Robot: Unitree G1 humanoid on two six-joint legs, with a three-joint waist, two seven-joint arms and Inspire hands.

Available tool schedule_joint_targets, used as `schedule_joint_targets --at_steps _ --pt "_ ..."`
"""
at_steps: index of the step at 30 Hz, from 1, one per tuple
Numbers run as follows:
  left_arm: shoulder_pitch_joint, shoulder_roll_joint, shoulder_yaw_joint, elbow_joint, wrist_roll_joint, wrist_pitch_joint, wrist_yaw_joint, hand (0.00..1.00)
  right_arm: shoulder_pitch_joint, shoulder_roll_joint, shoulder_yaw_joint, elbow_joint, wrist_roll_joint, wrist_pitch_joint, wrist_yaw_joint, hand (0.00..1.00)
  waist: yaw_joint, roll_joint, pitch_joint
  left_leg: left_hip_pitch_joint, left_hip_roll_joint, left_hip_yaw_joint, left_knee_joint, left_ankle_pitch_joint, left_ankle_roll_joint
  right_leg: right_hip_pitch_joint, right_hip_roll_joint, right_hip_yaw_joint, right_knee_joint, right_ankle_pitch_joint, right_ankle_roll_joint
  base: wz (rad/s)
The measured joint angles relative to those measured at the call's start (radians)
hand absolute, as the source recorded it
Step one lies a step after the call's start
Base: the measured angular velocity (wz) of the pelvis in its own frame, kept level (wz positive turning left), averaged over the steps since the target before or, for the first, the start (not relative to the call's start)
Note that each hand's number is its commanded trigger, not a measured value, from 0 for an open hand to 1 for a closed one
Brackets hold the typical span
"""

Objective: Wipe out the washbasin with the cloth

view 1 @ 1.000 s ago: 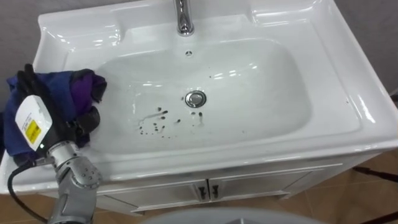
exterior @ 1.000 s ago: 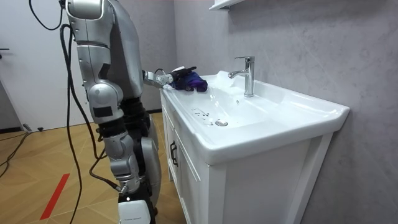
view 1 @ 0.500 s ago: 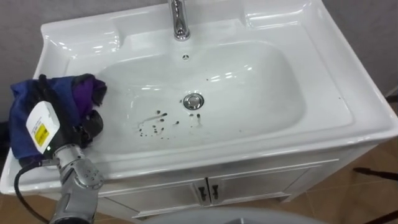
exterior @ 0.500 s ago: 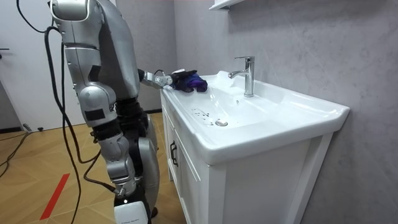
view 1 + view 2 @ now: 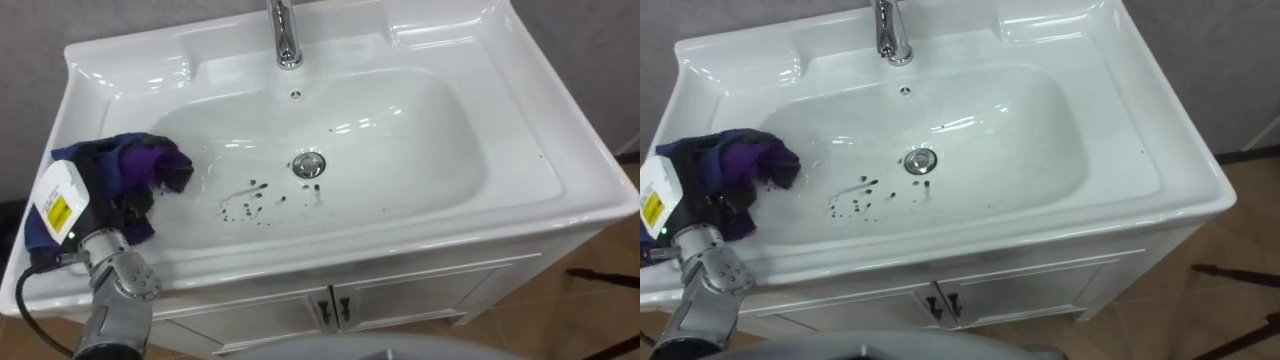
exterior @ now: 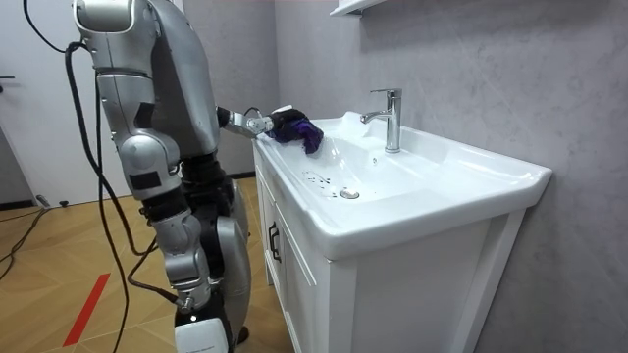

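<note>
Partly, L hand (image 5: 108, 212) amid bunched cloth (image 5: 140, 165).

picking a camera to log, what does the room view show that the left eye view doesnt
Room view: the robot standing beside the basin, the wooden floor with a red strip, a shelf above the faucet. Left eye view: a look straight down into the basin, plus the paired cabinet door handles. Both: the drain, dark specks, and the left hand closing on the purple cloth at the rim.
</note>
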Motion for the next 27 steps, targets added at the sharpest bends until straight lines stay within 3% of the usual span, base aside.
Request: schedule_joint_targets --at_steps 8,27 --pt "-0.002 0.009 0.037 0.003 -0.002 0.002 0.001 1.00 0.000 0.000 0.000 0.000 -0.001 0.003 0.000 0.00 0.000 0.000 0.0001 0.006 0.000 0.006 -0.010 0.000 0.000 0.001 0.000 0.001 -0.003 0.000 0.000 0.00" --pt "-0.021 -0.006 0.052 0.020 -0.038 0.001 0.002 1.00 -0.002 0.002 0.000 -0.017 -0.028 0.006 -0.022 0.00 0.001 0.002 0.0012 0.009 0.000 0.008 -0.012 0.000 0.000 0.002 -0.001 0.001 -0.002 -0.001 0.001 0.00"
